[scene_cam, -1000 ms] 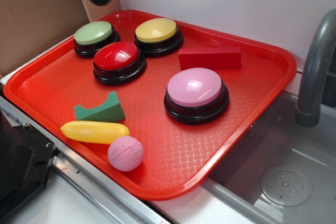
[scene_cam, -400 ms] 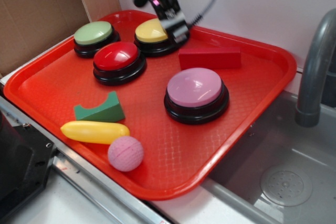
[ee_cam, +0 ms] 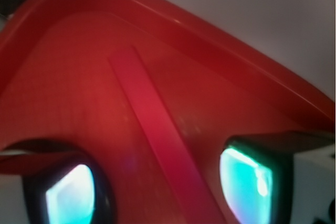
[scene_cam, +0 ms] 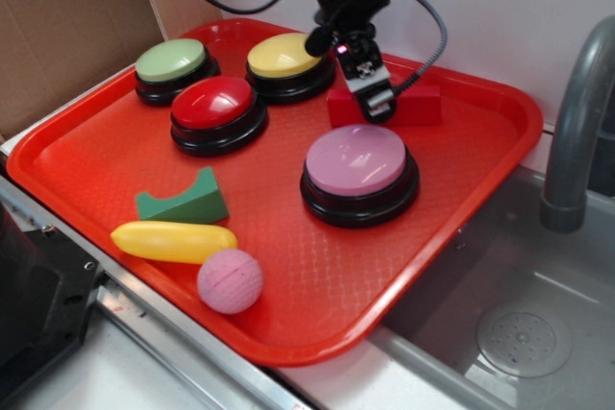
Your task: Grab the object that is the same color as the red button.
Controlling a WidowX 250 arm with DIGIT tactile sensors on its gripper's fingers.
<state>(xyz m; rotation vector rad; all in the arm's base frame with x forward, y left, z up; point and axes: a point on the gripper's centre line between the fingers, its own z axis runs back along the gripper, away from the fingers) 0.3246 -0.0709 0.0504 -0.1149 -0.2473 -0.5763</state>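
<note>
Sweeping across from above the yellow button (scene_cam: 285, 55), the gripper (scene_cam: 375, 101) now hangs right over the red block (scene_cam: 423, 106), which lies flat near the tray's (scene_cam: 125, 165) back rim, just behind the pink button (scene_cam: 356, 160) and right of the red button (scene_cam: 212, 103). From the wrist, the fingers (ee_cam: 247, 179) stand apart on either side of the block with nothing clamped, so closing and lifting are left. Tray sits beside a steel sink (scene_cam: 500, 324) and grey faucet (scene_cam: 577, 122), white wall behind.

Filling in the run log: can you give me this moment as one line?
phase: approach | target: red block on red tray | gripper: open, above block, pads either side | grasp: not yet
</note>
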